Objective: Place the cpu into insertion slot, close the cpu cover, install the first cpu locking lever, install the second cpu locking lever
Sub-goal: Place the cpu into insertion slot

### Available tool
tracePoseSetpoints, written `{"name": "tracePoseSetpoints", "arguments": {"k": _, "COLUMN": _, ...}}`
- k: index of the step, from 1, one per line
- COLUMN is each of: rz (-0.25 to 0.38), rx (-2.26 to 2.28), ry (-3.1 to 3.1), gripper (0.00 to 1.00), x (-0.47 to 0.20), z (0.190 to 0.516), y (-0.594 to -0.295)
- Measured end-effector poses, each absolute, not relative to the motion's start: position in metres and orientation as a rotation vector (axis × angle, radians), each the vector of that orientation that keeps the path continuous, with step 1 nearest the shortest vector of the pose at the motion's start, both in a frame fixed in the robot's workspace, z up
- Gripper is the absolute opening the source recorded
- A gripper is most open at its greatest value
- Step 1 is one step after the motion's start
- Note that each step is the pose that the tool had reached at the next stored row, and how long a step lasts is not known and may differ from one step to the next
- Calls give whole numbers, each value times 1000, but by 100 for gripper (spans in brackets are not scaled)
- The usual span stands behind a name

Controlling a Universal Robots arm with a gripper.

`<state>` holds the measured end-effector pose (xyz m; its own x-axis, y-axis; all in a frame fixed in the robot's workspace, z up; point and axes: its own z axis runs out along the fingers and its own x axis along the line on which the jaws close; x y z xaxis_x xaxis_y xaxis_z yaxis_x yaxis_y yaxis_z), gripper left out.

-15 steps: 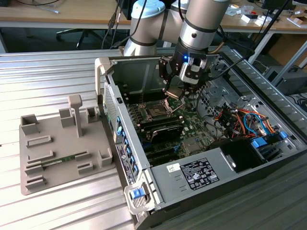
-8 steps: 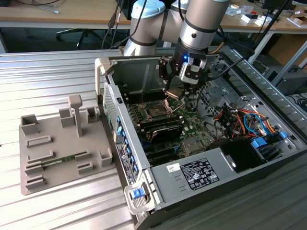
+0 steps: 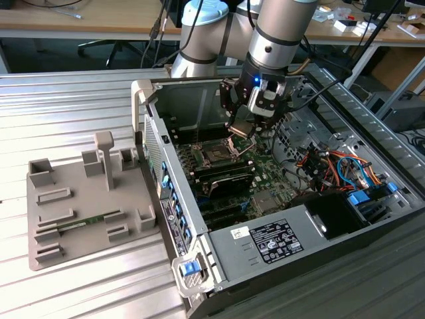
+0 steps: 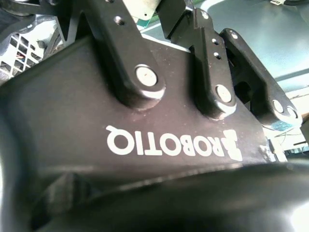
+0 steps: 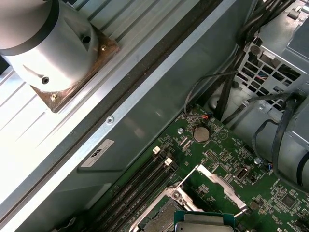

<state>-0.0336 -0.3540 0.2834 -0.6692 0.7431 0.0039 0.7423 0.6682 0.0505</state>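
Gripper (image 3: 240, 126) pinched on the small flat square cpu with a silvery metal top (image 3: 241, 130), over the open grey metal computer case (image 3: 199, 100).

From my console, the exterior view puts both in its upper centre, above the small square black insertion slot (image 3: 216, 157) on the green circuit board (image 3: 265, 176) and a little toward the exterior view's right of it, clear of the slot. The second wrist view gives me the black fingers (image 4: 108, 19) either side of the pale cpu (image 4: 141, 6). The first wrist view gives me the thin square silver cpu cover (image 5: 218, 178), swung open. The silver-grey arm (image 3: 272, 33) slants down steeply from the exterior view's top edge, wrist tipped toward the board.
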Motion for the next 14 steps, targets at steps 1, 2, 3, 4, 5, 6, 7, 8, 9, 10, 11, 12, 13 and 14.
{"name": "tracePoseSetpoints", "arguments": {"k": 1, "rz": 74, "rx": 1271, "ry": 2853, "gripper": 55, "x": -34, "z": 283, "y": -354}}
{"name": "tracePoseSetpoints", "arguments": {"k": 2, "rz": 75, "rx": 1272, "ry": 2853, "gripper": 55, "x": -34, "z": 283, "y": -354}}
{"name": "tracePoseSetpoints", "arguments": {"k": 3, "rz": 74, "rx": 1274, "ry": 2852, "gripper": 55, "x": -34, "z": 283, "y": -354}}
{"name": "tracePoseSetpoints", "arguments": {"k": 4, "rz": 74, "rx": 1275, "ry": 2852, "gripper": 55, "x": -34, "z": 283, "y": -354}}
{"name": "tracePoseSetpoints", "arguments": {"k": 5, "rz": 74, "rx": 1276, "ry": 2851, "gripper": 55, "x": -34, "z": 283, "y": -354}}
{"name": "tracePoseSetpoints", "arguments": {"k": 6, "rz": 74, "rx": 1276, "ry": 2851, "gripper": 55, "x": -34, "z": 283, "y": -354}}
{"name": "tracePoseSetpoints", "arguments": {"k": 7, "rz": 74, "rx": 1277, "ry": 2851, "gripper": 55, "x": -34, "z": 283, "y": -354}}
{"name": "tracePoseSetpoints", "arguments": {"k": 8, "rz": 74, "rx": 1278, "ry": 2850, "gripper": 55, "x": -34, "z": 283, "y": -354}}
{"name": "tracePoseSetpoints", "arguments": {"k": 9, "rz": 74, "rx": 1279, "ry": 2850, "gripper": 55, "x": -34, "z": 283, "y": -354}}
{"name": "tracePoseSetpoints", "arguments": {"k": 10, "rz": 74, "rx": 1279, "ry": 2849, "gripper": 55, "x": -34, "z": 283, "y": -354}}
{"name": "tracePoseSetpoints", "arguments": {"k": 11, "rz": 74, "rx": 1280, "ry": 2849, "gripper": 55, "x": -34, "z": 283, "y": -354}}
{"name": "tracePoseSetpoints", "arguments": {"k": 12, "rz": 74, "rx": 1281, "ry": 2849, "gripper": 55, "x": -34, "z": 283, "y": -354}}
{"name": "tracePoseSetpoints", "arguments": {"k": 13, "rz": 74, "rx": 1282, "ry": 2848, "gripper": 55, "x": -34, "z": 283, "y": -354}}
{"name": "tracePoseSetpoints", "arguments": {"k": 14, "rz": 74, "rx": 1283, "ry": 2848, "gripper": 55, "x": -34, "z": 283, "y": -354}}
